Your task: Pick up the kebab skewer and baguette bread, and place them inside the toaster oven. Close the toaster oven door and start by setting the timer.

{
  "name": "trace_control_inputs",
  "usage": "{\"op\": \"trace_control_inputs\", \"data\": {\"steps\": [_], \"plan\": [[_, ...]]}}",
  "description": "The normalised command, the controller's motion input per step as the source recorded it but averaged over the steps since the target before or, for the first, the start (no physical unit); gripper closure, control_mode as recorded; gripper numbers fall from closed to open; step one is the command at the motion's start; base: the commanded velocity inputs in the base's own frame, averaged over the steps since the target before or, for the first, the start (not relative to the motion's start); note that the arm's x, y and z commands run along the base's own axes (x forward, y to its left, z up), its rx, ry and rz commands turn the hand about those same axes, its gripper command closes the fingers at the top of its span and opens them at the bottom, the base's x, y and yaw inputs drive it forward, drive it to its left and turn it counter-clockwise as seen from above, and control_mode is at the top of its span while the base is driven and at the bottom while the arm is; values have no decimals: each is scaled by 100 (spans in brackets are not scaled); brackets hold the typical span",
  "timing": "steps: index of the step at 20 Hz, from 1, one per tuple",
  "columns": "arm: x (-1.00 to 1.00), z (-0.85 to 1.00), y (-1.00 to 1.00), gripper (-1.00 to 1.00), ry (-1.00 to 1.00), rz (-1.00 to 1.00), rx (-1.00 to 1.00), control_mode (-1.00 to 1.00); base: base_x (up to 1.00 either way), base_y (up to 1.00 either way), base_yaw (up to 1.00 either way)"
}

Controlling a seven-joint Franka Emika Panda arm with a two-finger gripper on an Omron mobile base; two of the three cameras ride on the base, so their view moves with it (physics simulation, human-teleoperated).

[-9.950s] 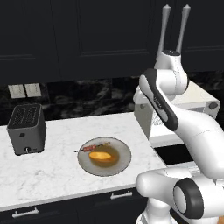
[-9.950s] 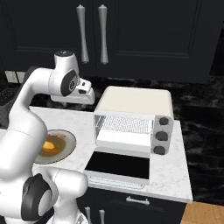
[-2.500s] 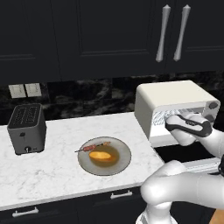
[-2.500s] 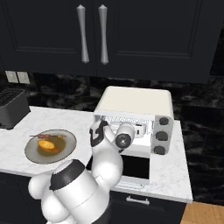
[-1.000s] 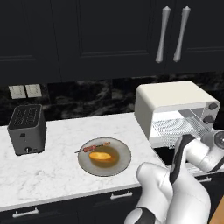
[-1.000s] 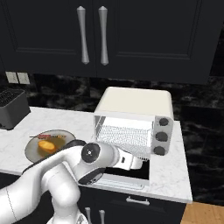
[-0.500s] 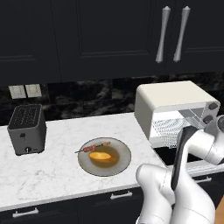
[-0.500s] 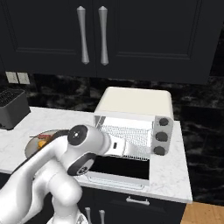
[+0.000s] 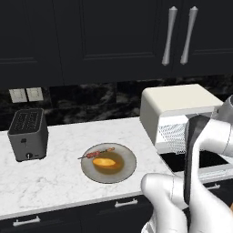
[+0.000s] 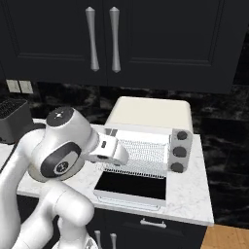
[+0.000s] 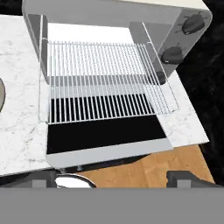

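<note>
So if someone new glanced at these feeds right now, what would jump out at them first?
The toaster oven at the counter's right end, its door folded flat and the wire rack slid out over it. Next, the plate mid-counter with the kebab skewer and baguette bread on it, untouched, and the white arm looming in front.

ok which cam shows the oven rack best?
Hand view: the rack is seen whole from above, slid out over the open door. In the right base view the arm partly hides it; the left base view shows a sliver.

Dark slot toaster (image 9: pixel 28 134), grey plate (image 9: pixel 128 167), marble counter (image 9: pixel 59 177), black cabinets (image 9: pixel 91 41)
</note>
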Motion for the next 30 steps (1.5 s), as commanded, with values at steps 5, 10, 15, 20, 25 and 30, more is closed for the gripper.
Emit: {"op": "trace_control_inputs", "data": {"steps": [5,10,15,20,25,30], "plan": [[-12,0,100,-100,21,4,15,-100,0,0,0],[0,-9,100,-100,18,6,3,-100,0,0,0],[2,-45,94,-100,8,35,-5,-100,0,0,0],[28,-54,55,-100,10,71,3,-100,0,0,0],[47,-62,52,-100,16,72,7,-100,0,0,0],[64,-32,73,-100,15,44,2,-100,0,0,0]]}}
